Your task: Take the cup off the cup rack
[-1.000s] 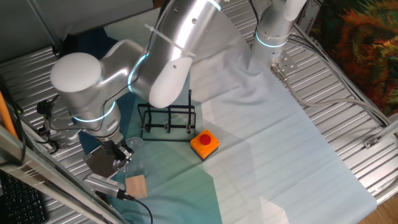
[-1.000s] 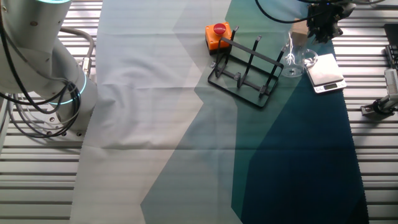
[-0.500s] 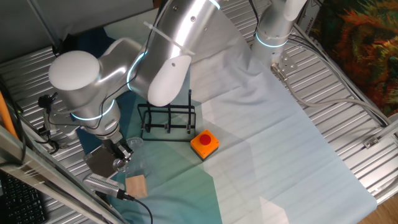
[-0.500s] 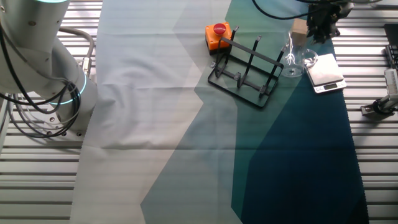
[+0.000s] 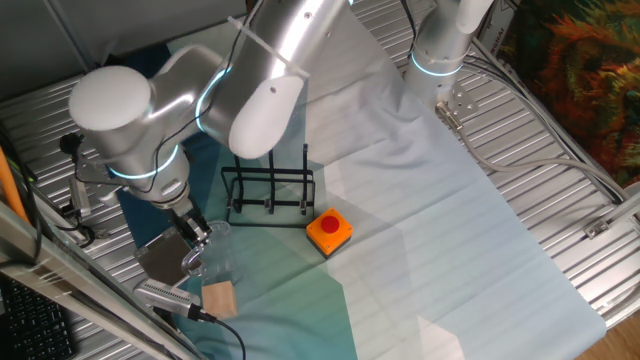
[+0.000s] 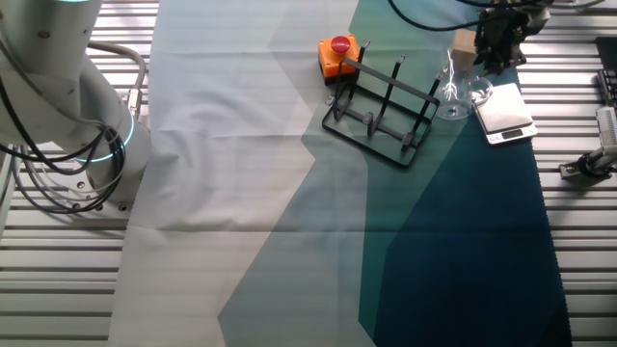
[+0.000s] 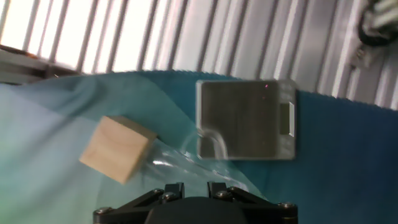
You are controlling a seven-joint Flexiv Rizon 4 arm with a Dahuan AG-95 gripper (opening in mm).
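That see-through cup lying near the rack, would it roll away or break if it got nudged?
The cup appears to lie on its side, so its round wall would likely let it roll. It looks thin and clear, probably light and slippery. Glass or plastic cannot be told; treat it as fragile.

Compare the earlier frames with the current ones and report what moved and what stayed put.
The arm lifted and drew back: in one fixed view the gripper sits higher above the cup than a second ago. The cup stayed on the cloth beside the cup rack, off its pegs. The gripper did not let go of anything in this interval. The rack, the orange button box, wooden block and grey scale did not move.
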